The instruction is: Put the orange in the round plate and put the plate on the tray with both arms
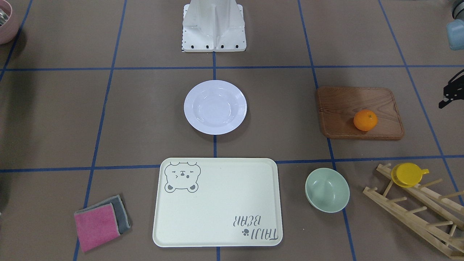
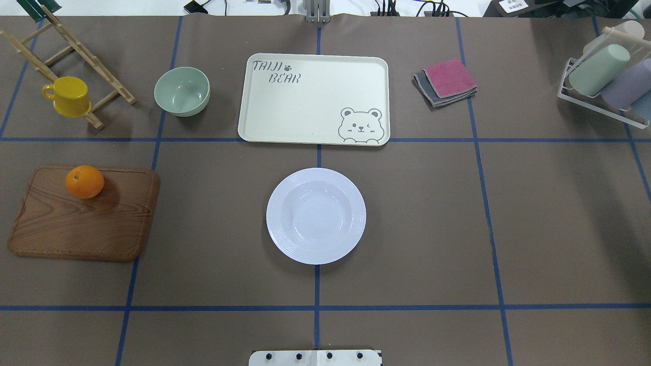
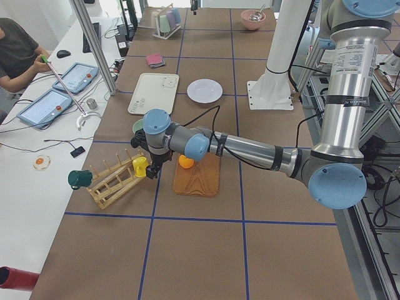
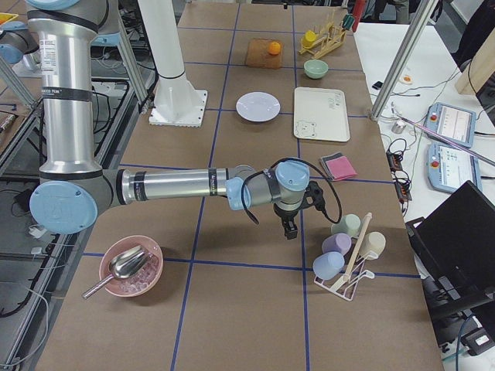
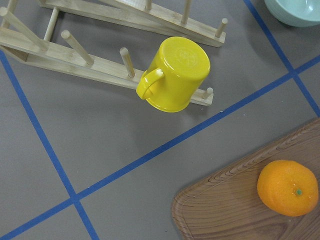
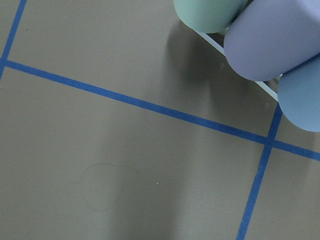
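Note:
The orange lies on the far corner of a brown wooden board, also seen low in the left wrist view. The white round plate sits empty at the table's middle. Beyond it lies the cream bear tray, bare. My left gripper hangs above the table between the board and the peg rack, apart from the orange; only part of it shows at the front view's edge, and it is open. My right gripper hovers over the table near the cup stand, its jaws open.
A pale green bowl stands left of the tray. A yellow cup hangs on a wooden peg rack. Folded cloths lie right of the tray. A cup stand and a pink bowl are on my right.

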